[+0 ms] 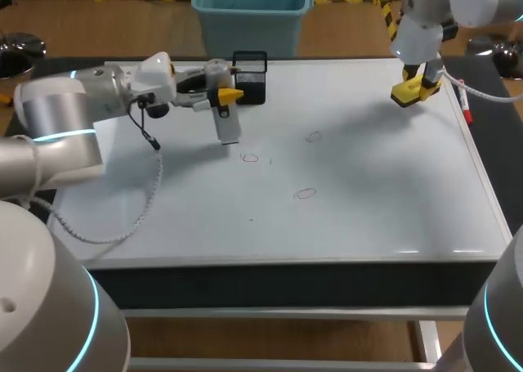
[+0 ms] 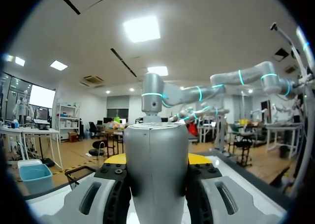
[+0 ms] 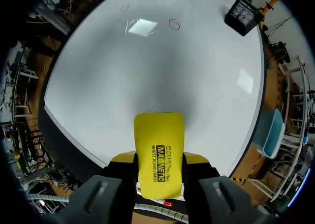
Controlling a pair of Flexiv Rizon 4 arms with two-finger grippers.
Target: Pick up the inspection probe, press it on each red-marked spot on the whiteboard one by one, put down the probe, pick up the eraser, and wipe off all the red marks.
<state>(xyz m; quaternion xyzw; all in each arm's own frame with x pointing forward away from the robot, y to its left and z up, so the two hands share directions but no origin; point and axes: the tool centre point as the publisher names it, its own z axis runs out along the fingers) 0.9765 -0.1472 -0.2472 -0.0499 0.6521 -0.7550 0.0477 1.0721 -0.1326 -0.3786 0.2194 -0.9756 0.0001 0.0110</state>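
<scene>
The left gripper (image 1: 225,96) is closed on the inspection probe (image 1: 226,120), a smooth grey metal cylinder with a flat-topped, rounded end. The left wrist view shows the probe (image 2: 156,175) filling the gap between the two yellow-tipped fingers, which press on it from both sides. It hangs tilted over the far left part of the whiteboard (image 1: 368,192), a broad glossy white panel lying flat on the dark counter (image 1: 286,278). Its lower end is just beside the nearest of three red marks (image 1: 250,157) – thin hand-drawn rings – but contact with the board cannot be made out.

The right gripper (image 1: 413,90) is clamped on the eraser (image 3: 159,150), a bright yellow rectangular block with rounded corners, a finger on each long side. It is held above the board's far right corner, near a red marker pen (image 1: 464,106) at the edge.

A black wire mesh basket (image 1: 249,78), boxy and open-topped, stands on the far edge just behind the left gripper.
</scene>
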